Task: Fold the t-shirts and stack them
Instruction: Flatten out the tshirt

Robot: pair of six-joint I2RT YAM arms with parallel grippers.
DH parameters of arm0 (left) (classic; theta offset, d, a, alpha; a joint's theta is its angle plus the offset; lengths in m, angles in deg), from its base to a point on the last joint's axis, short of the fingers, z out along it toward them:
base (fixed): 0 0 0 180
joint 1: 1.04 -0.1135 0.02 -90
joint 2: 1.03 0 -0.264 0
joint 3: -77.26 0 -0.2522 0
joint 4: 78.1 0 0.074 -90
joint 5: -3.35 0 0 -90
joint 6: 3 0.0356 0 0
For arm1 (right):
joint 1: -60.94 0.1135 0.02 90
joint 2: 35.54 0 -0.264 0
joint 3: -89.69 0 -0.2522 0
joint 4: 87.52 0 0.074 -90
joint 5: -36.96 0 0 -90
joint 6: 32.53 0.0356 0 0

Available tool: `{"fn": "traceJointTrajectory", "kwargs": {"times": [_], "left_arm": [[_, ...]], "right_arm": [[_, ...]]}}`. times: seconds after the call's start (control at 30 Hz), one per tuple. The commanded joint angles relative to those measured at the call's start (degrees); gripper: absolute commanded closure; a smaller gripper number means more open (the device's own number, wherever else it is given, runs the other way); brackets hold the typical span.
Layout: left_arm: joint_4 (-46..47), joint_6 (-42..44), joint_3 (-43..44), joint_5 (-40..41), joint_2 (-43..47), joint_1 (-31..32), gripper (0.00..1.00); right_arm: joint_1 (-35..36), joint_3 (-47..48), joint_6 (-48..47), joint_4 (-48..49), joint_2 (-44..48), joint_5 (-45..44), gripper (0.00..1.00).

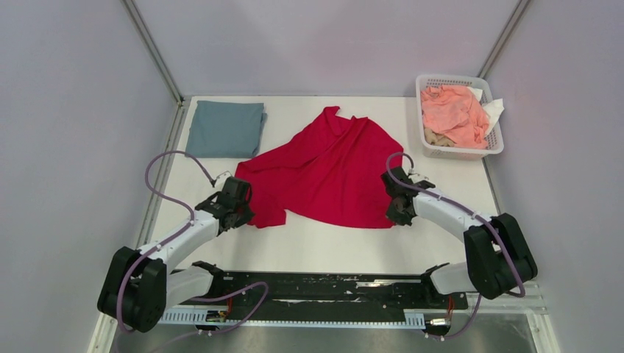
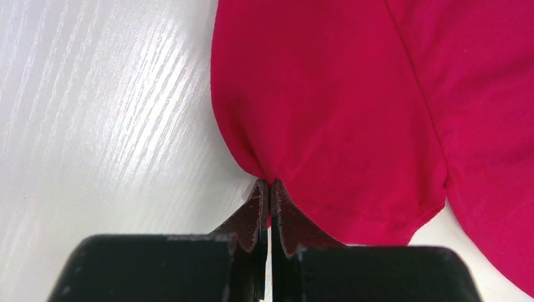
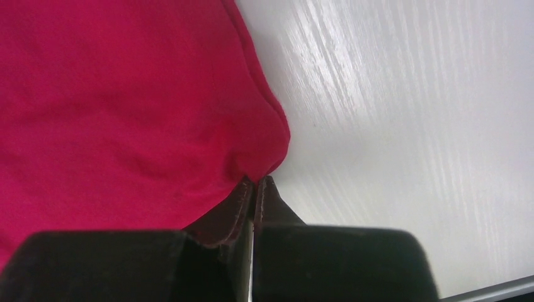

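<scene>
A crimson red t-shirt (image 1: 327, 170) lies spread and rumpled on the white table in the middle. My left gripper (image 1: 243, 206) is shut on the shirt's near left edge; in the left wrist view (image 2: 269, 184) the cloth (image 2: 340, 107) bunches into the closed tips. My right gripper (image 1: 398, 208) is shut on the shirt's near right edge; in the right wrist view (image 3: 255, 181) the cloth (image 3: 126, 119) puckers at the tips. A grey-blue t-shirt (image 1: 225, 128) lies folded flat at the far left.
A white mesh basket (image 1: 494, 146) at the far right corner holds pink and white cloth (image 1: 452, 114). Grey walls and metal rails (image 1: 152, 50) bound the table. A black base plate (image 1: 324, 288) runs along the near edge.
</scene>
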Motion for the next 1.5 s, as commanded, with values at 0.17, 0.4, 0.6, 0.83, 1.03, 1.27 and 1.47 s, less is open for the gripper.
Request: {"fn": "traceJointTrajectory", "kwargs": {"times": [0.17,0.4,0.6,0.83,1.03,1.27,1.47], "left_arm": [[2.4,2.61,13.0,0.24,-4.21,-0.25,1.0],[-1.2,4.73,26.74,1.76,-1.44,-0.19,1.0],[-2.81,7.8,35.16,3.5,7.39,-0.19,1.0],[-2.55,13.78,48.27,1.85,16.94,-0.25,1.0],[-4.58,18.18,62.76,-6.63,17.99,-0.22,1.0],[-7.67,21.88,77.8,-17.8,17.81,-0.24,1.0],[-10.38,23.31,84.62,-18.95,18.62,-0.21,1.0]], "right_arm": [[-1.17,19.44,-10.64,5.9,-1.99,-8.24,1.0],[-4.57,29.96,-15.5,9.07,4.51,-7.42,1.0],[-6.05,35.83,-22.0,10.59,14.91,-7.56,1.0],[-6.28,42.65,-25.84,11.17,26.25,-6.71,1.0],[-6.3,50.25,-28.3,9.89,30.96,-1.69,1.0],[-6.32,57.6,-27.78,4.61,34.01,8.5,1.0],[-6.28,59.2,-25.14,1.32,36.55,13.44,1.0]]}}
